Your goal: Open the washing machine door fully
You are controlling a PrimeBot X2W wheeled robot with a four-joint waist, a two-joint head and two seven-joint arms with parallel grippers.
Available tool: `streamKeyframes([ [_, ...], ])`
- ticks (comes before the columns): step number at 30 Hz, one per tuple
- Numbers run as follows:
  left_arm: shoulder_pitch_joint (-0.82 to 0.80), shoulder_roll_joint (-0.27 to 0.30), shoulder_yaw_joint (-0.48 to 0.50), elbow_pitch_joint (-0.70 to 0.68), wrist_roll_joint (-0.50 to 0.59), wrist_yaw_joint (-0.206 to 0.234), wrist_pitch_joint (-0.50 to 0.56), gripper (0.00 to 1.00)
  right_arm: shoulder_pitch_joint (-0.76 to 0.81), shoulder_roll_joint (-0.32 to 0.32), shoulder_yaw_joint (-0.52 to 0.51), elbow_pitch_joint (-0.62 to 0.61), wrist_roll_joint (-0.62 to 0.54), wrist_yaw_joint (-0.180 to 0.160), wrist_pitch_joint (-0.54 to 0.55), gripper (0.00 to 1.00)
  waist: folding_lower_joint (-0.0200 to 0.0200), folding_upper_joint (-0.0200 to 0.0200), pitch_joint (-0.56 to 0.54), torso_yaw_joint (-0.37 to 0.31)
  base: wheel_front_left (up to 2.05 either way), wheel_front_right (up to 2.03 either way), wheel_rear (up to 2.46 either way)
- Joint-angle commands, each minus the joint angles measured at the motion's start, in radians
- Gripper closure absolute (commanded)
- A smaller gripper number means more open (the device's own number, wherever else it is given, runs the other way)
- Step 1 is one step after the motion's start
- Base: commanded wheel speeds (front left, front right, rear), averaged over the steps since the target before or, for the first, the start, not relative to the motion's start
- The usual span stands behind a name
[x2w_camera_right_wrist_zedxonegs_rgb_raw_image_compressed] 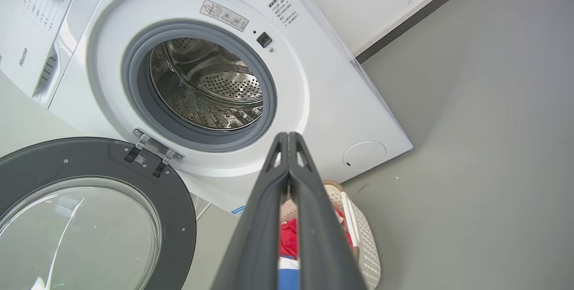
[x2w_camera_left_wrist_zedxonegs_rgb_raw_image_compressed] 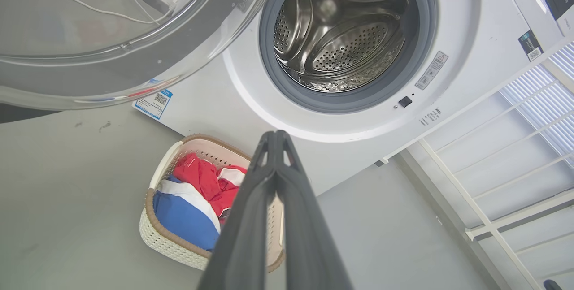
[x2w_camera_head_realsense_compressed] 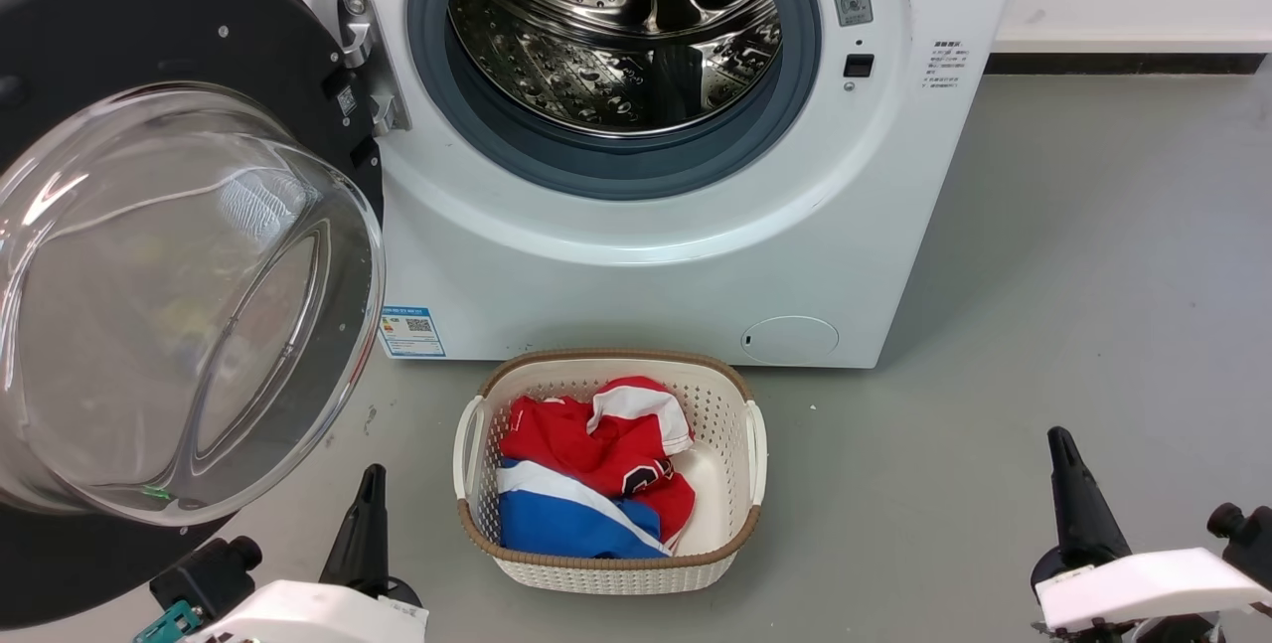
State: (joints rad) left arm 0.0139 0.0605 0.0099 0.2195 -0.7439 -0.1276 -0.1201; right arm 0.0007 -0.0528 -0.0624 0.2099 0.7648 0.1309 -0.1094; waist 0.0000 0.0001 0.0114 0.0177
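And there it is: the washing machine door [x2w_camera_head_realsense_compressed: 184, 305] stands wide open, swung out on its hinge [x2w_camera_head_realsense_compressed: 370, 62] to the left of the drum mouth. Its black rim and bulging glass bowl face out into the room. The washing machine [x2w_camera_head_realsense_compressed: 646, 265] sits straight ahead on the grey floor [x2w_camera_head_realsense_compressed: 1043, 325], with the steel drum [x2w_camera_head_realsense_compressed: 616, 27] fully exposed inside the grey gasket [x2w_camera_head_realsense_compressed: 616, 171]. Low on the white front, the blue label [x2w_camera_head_realsense_compressed: 411, 330] is at the left corner and the round service flap [x2w_camera_head_realsense_compressed: 791, 339] is over to the right.

Just in front of the machine's base sits a cream basket [x2w_camera_head_realsense_compressed: 606, 578] with a brown rim. Inside is a crumpled red garment [x2w_camera_head_realsense_compressed: 581, 439], with blue-and-white cloth [x2w_camera_head_realsense_compressed: 556, 524] at the near end.

Now the arms. The left tool [x2w_camera_left_wrist_zedxonegs_rgb_raw_image_compressed: 274, 140] is closed, its two dark fingers meeting at the tips with nothing between them. In the head view it sits low at the left, just under the lower edge of the door's glass, not touching it. The right tool [x2w_camera_right_wrist_zedxonegs_rgb_raw_image_compressed: 288, 140] is closed too, tips together and empty. It is down at the lower right above the floor, well apart from the door and off to the right of the basket. From the right wrist, the door's dark rim lies at the lower left, the hinge joining it to the white front.
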Motion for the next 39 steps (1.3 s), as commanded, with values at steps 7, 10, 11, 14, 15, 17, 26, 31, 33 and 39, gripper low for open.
streamKeyframes([
  [7, -0.038, 0.009, 0.012, -0.007, -0.113, -0.002, 0.024, 1.0, -0.033, -0.005, -0.007, -0.005, 0.109, 0.0, 0.027, 1.0, 0.0, -0.0001, -0.001, -0.001, 0.0, 0.0, 0.0],
  [10, -0.043, 0.009, 0.015, -0.005, -0.154, -0.002, 0.034, 1.0, -0.037, -0.005, -0.009, -0.003, 0.146, 0.0, 0.037, 1.0, 0.0, -0.0001, -0.001, -0.002, 0.0, 0.0, 0.0],
  [11, -0.045, 0.009, 0.016, -0.005, -0.167, -0.002, 0.037, 1.0, -0.038, -0.005, -0.01, -0.002, 0.159, 0.0, 0.04, 1.0, 0.0, -0.0001, -0.001, -0.002, 0.0, 0.0, 0.0],
  [14, -0.05, 0.01, 0.019, -0.003, -0.206, -0.002, 0.047, 1.0, -0.042, -0.005, -0.012, 0.0, 0.196, 0.0, 0.05, 1.0, 0.0, -0.0001, -0.001, -0.003, 0.0, 0.0, 0.0],
  [15, -0.051, 0.01, 0.02, -0.003, -0.218, -0.002, 0.049, 1.0, -0.044, -0.005, -0.012, 0.0, 0.208, 0.0, 0.053, 1.0, 0.0, -0.0001, -0.001, -0.003, 0.0, 0.0, 0.0],
  [17, -0.057, 0.01, 0.024, -0.001, -0.267, -0.002, 0.062, 1.0, -0.049, -0.005, -0.015, 0.003, 0.255, 0.0, 0.066, 1.0, 0.0, -0.0001, -0.002, -0.004, 0.0, 0.0, 0.0],
  [26, -0.069, 0.01, 0.034, 0.003, -0.37, -0.003, 0.087, 1.0, -0.059, -0.005, -0.02, 0.008, 0.355, 0.0, 0.092, 1.0, 0.0, -0.0001, -0.003, -0.006, 0.0, 0.0, 0.0],
  [31, -0.075, 0.01, 0.039, 0.005, -0.424, -0.003, 0.101, 1.0, -0.066, -0.005, -0.022, 0.01, 0.406, 0.0, 0.104, 1.0, 0.0, -0.0001, -0.003, -0.007, 0.0, 0.0, 0.0],
  [33, -0.077, 0.01, 0.041, 0.006, -0.445, -0.003, 0.106, 1.0, -0.068, -0.005, -0.024, 0.011, 0.426, 0.0, 0.109, 1.0, 0.0, -0.0001, -0.003, -0.007, 0.0, 0.0, 0.0],
  [39, -0.083, 0.01, 0.046, 0.008, -0.495, -0.003, 0.119, 1.0, -0.073, -0.005, -0.026, 0.014, 0.475, 0.0, 0.123, 1.0, 0.0, -0.0001, -0.004, -0.008, 0.0, 0.0, 0.0],
])
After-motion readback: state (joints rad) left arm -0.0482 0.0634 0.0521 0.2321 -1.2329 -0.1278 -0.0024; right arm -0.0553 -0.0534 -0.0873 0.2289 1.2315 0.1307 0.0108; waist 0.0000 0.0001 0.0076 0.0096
